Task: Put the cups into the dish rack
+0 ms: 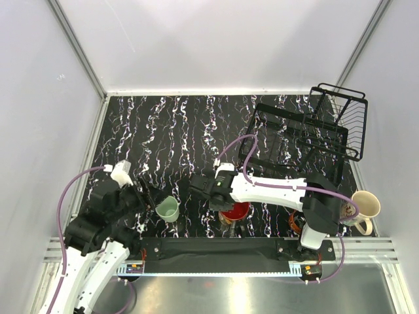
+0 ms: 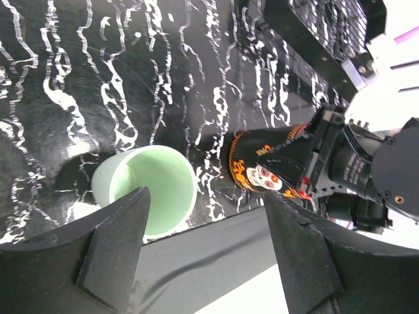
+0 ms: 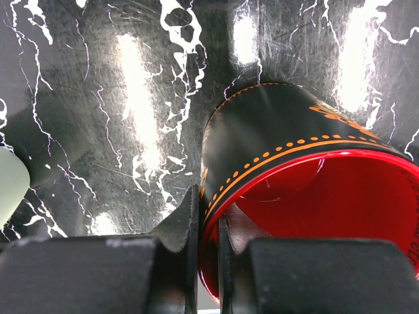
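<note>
1. Crowding the near edge of the surface [image 1: 163, 137], the mint-green mug [image 1: 167, 209] and the black skull-print mug [image 1: 237, 212] stand close but apart.
2. The right pincer [image 3: 208, 219] clamps the black mug's wall, one finger inside its glossy red interior.
3. The left pincer [image 2: 206, 196] gapes wide at the mint mug's mouth; whether it touches the mug is unclear.
4. A cream mug [image 1: 365, 206] sits at the near right, by the right arm's elbow.
5. The black wire dish rack [image 1: 308, 137] stands far right.
6. The surface is black with white veins, between pale walls.
</note>
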### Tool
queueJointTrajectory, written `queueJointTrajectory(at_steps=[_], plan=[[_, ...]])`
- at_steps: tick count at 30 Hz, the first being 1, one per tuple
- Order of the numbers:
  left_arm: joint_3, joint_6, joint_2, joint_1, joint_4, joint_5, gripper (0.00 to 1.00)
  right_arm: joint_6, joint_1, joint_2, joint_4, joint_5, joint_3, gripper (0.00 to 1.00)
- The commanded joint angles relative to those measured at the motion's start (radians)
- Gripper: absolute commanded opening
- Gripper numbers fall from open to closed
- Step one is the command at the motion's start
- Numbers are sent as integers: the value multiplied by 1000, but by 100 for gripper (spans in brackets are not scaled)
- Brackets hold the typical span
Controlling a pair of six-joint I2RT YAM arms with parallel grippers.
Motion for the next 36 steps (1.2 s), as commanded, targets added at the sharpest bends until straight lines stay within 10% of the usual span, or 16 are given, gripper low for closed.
queueJointTrajectory(at_steps=[1, 23, 36], plan=[[29, 28, 10, -3, 90, 97, 77, -3, -13, -53, 26, 79, 25, 0], [-69, -256, 154, -69, 949, 506, 99, -344, -156, -726, 545, 38, 40, 0], [-131, -146, 330, -512, 1338, 249, 99, -327, -156, -777, 716, -111, 55, 0]])
